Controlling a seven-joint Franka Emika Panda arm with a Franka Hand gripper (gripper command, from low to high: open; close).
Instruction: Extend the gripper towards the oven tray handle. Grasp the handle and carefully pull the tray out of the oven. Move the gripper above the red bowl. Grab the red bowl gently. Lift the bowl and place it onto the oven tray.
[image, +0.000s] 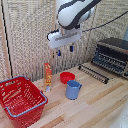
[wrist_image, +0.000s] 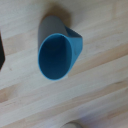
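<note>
The two dark, blue-tipped fingers of the gripper (image: 65, 50) point downward with a clear gap between them, holding nothing. They hang from a white block at the end of the bulky white arm (image: 74, 12), high over the wooden table (image: 95, 107). Below them, and slightly toward the exterior view's right, stands a blue cup (image: 73, 89); the wrist view looks almost straight down into this cup (wrist_image: 56, 56), its open mouth filling the middle of the picture against the pale wood grain. The red bowl (image: 67, 77) sits upright on the table just behind the cup, nearly under the fingers and apart from them. To the bowl's left in the exterior view, an orange carton (image: 48, 74) stands upright. Further left, at the table's near corner, rests a large red basket (image: 20, 98) with a blue rim. On the exterior view's right, the oven (image: 114, 56) stands at the table's far edge, and the tray (image: 94, 73) extends out from its front toward the bowl, its bars hard to tell apart.
</note>
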